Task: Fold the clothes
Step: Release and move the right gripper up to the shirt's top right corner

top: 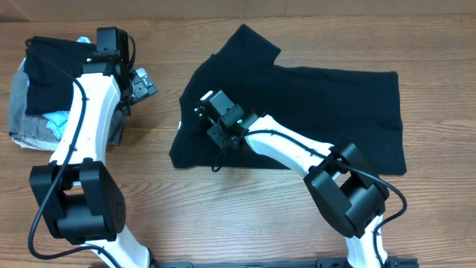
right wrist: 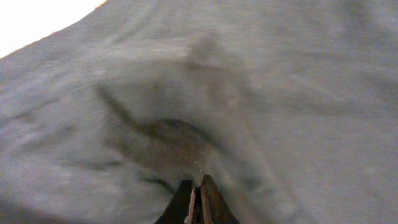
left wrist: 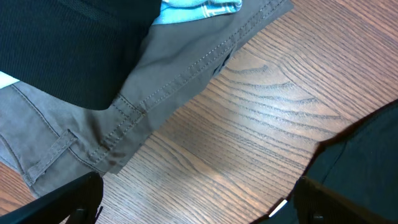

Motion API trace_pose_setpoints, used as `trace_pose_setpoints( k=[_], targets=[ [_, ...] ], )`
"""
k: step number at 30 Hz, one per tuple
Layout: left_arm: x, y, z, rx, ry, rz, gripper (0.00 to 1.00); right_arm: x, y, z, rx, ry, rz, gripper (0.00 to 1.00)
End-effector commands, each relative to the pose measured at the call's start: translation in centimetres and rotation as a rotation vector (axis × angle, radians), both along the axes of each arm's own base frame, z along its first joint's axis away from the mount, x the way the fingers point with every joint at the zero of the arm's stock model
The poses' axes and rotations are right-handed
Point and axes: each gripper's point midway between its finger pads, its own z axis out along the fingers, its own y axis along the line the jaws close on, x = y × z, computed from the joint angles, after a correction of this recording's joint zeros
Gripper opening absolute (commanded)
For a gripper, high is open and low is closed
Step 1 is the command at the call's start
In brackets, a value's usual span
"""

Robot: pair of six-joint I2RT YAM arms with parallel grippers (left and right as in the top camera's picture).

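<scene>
— End effector check: how does the right end effector stand?
— Its fingers are pressed together, pinching a raised ridge of the black T-shirt. From overhead it sits on the shirt's left part, close to the left edge.
— And the shirt itself?
— It is spread on the wooden worktop, from the middle to the right, lying lengthwise left to right. One sleeve sticks out toward the far side, and the left end is rumpled.
— What about the left end effector?
— Wide open, gripping nothing. It hangs over bare worktop between the shirt's left edge and a pile at the far left.
— What is in the pile?
— I see grey trousers with visible stitching and a belt loop, a light-blue garment peeking out, and a black garment lying on top. The pile lies apart from the shirt.
</scene>
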Motion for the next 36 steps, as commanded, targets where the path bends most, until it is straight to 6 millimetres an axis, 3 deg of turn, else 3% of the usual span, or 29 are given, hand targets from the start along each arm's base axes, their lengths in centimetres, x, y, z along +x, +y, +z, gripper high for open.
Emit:
trace_pose_setpoints(
  k=[1, 12, 15, 26, 32, 36],
  targets=[
    [0.0, 0.1, -0.6, 0.002, 0.012, 0.014, 1.00, 2.7, -1.5, 1.6, -0.020, -0.082, -0.062, 0.04],
    [0.0, 0.1, -0.6, 0.002, 0.012, 0.014, 1.00, 6.3, -2.6, 2.7, 0.056, -0.158, -0.125, 0.04],
    [0.0, 0.1, -0.6, 0.002, 0.012, 0.013, 1.00, 7.1, -2.5, 3.1, 0.079, -0.182, -0.134, 0.15],
    [0.0, 0.1, -0.6, 0.002, 0.012, 0.014, 1.00, 11.1, -4.5, 6.1, 0.178, -0.272, -0.260, 0.33],
    [0.0, 0.1, -0.6, 0.002, 0.012, 0.013, 1.00, 9.4, -5.5, 9.2, 0.169, -0.199, -0.274, 0.42],
    [0.0, 0.1, -0.6, 0.002, 0.012, 0.014, 1.00, 6.8, -7.0, 8.7, 0.098, -0.107, -0.268, 0.54]
  ],
)
